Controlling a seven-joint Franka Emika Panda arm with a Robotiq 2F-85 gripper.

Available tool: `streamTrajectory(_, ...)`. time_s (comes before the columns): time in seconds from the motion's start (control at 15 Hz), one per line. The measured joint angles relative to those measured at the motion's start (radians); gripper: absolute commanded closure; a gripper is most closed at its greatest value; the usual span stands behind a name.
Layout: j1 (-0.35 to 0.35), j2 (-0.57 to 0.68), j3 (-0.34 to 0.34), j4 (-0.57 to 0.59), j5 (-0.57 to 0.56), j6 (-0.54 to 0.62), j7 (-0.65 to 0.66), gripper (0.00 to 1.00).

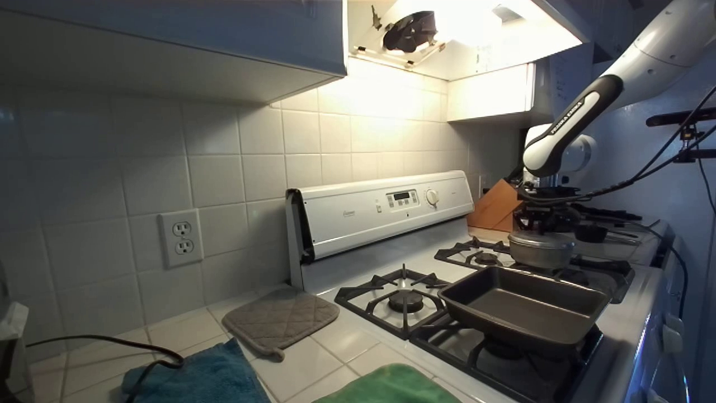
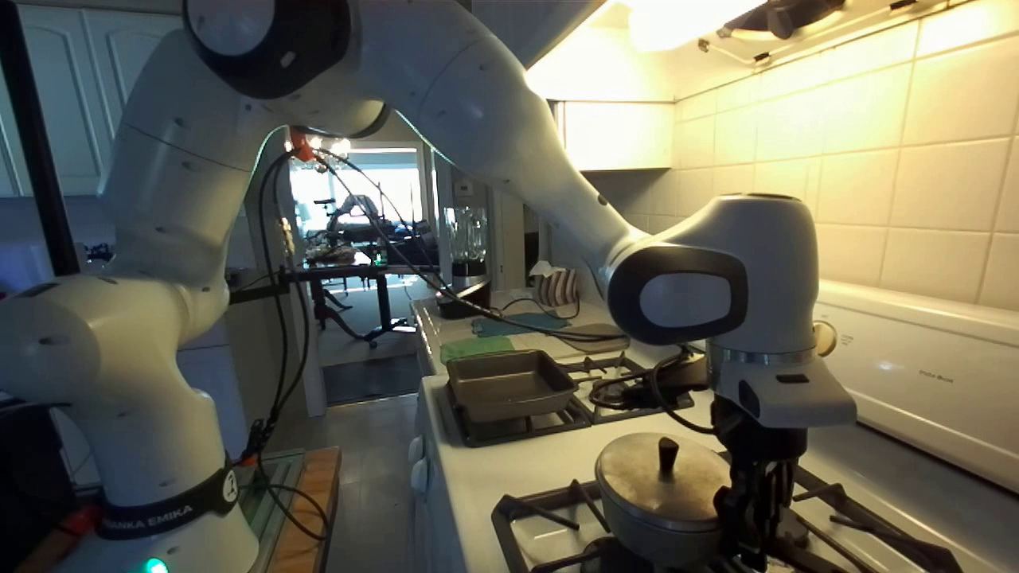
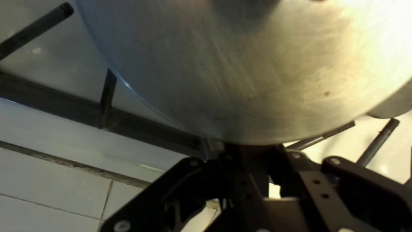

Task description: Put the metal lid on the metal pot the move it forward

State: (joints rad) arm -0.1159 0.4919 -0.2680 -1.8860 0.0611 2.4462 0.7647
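Nearest the camera in the wrist view is the black gripper (image 3: 256, 154), jutting up from the bottom edge. Its fingertips end at the near edge of the metal lid (image 3: 251, 80), which fills the space ahead of them. Something dark sits between the fingers; they stand a little apart and have a grip on it. A bar of a black burner grate (image 3: 145, 132) lies to the left of the fingers, with white tiles (image 3: 48, 199) farther out on that side.

In an exterior view, the white arm (image 2: 478, 103) arches over and bends down to the gripper. The metal pot (image 2: 657, 537) stands upright just beside the gripper, on the grate, with the lid on it, black knob (image 2: 668, 458) up. A dark rectangular pan (image 2: 509, 386) sits well apart from the gripper.

In an exterior view, a green cloth (image 1: 391, 386), a blue cloth (image 1: 201, 375) and a grey pot holder (image 1: 279, 319) lie farthest from the gripper. The gripper is a dark shape above and behind the pot, its fingertips hidden; a wooden block (image 1: 495, 207) stands to its left.
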Motion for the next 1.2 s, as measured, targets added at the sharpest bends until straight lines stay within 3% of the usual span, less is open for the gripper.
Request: streamTrajectory(1.2,0.003,0.136,-0.014,0.198,0.000,-0.004,0.262,0.94)
